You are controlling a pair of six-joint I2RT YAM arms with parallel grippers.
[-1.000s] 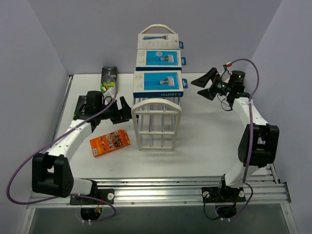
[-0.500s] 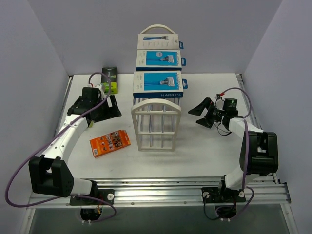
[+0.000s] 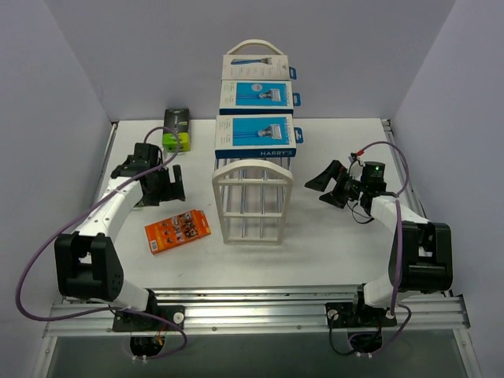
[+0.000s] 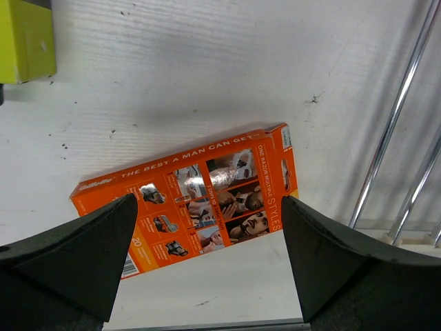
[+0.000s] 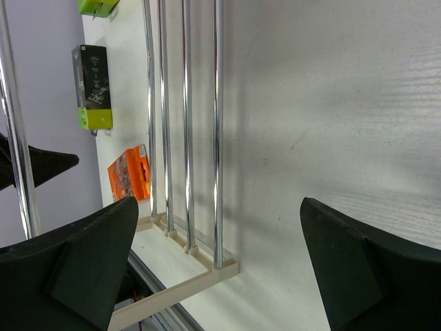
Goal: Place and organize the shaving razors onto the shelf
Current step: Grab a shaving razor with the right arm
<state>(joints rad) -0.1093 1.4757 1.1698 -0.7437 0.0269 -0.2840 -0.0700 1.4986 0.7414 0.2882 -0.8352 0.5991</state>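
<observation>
The cream-white shelf stands mid-table with three blue-and-white razor boxes on its tiers. An orange razor box lies flat on the table left of the shelf; in the left wrist view the same orange box sits just beyond my open fingers. A black-and-lime box lies at the back left. My left gripper hovers open between those two boxes. My right gripper is open and empty to the right of the shelf, facing its chrome bars.
The walls of the enclosure close in on the left, right and back. A metal rail runs along the near edge of the table. In the right wrist view the shelf's base frame lies close below the fingers.
My left gripper has swung back from the black-and-lime box toward the orange box. My right arm has dropped from the back right down to beside the shelf.
</observation>
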